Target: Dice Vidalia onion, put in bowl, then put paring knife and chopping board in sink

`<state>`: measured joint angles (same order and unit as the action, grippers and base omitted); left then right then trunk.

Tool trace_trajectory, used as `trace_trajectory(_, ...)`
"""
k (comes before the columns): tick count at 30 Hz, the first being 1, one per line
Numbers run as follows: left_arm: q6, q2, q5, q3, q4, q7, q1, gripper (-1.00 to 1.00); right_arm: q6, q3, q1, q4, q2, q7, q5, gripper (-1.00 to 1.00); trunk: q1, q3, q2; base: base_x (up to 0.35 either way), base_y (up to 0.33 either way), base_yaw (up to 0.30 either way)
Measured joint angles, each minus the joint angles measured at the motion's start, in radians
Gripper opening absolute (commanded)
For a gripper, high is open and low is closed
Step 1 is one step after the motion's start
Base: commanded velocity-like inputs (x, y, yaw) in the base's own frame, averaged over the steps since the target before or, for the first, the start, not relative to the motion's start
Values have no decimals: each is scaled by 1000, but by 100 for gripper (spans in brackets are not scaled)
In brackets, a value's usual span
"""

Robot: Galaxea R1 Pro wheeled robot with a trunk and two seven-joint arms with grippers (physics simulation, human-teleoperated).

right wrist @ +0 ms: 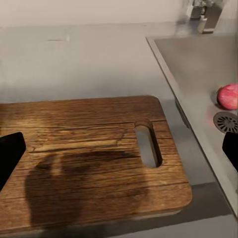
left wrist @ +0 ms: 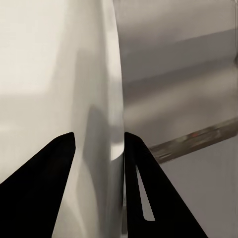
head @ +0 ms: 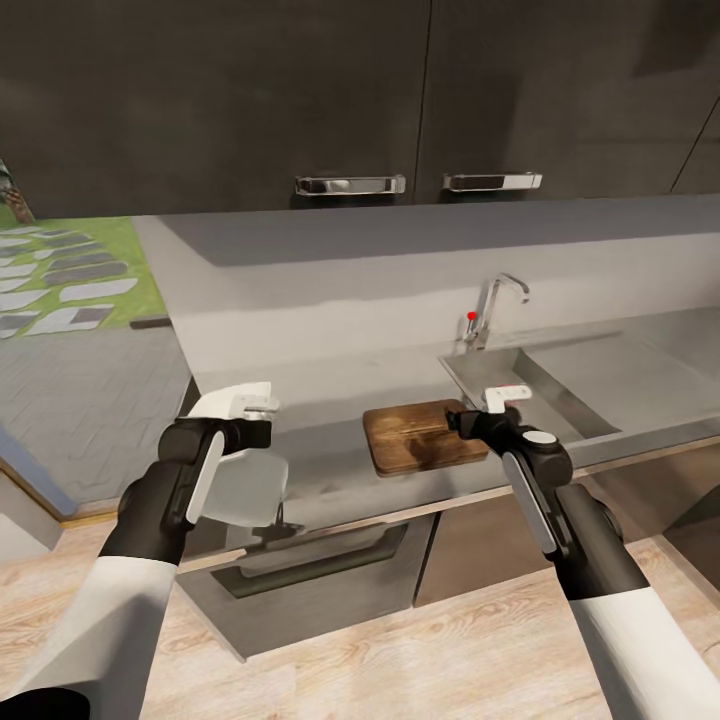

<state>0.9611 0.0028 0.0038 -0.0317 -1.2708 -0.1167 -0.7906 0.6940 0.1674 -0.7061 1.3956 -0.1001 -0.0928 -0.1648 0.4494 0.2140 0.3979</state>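
Countertop [head: 330, 440]: bowl [head: 245, 487] in left tool [head: 262, 408].

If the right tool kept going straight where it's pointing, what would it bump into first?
Most likely the chopping board: the right tool points down at its wooden top, open, with its shadow already on the wood. How far above it hangs is unclear.

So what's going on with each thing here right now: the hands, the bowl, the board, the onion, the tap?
Left gripper: shut on the bowl's rim.
Bowl: held, tilted on edge.
Right gripper: open, empty, above the board.
Chopping board: flat on the countertop, bare.
Onion: whole, in the sink beside the drain.
Tap: no water seen.
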Motion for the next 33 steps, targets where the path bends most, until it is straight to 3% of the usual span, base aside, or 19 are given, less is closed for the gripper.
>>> trace_trajectory(19,-2,0,1,0,-11,0,0,-100,-33,37,0,29,0,0,0,100,0,0,0,0,0,0)
trace_trajectory(33,-3,0,1,0,-11,0,0,-100,-35,40,0,36,0,0,0,100,0,0,0,0,0,37)
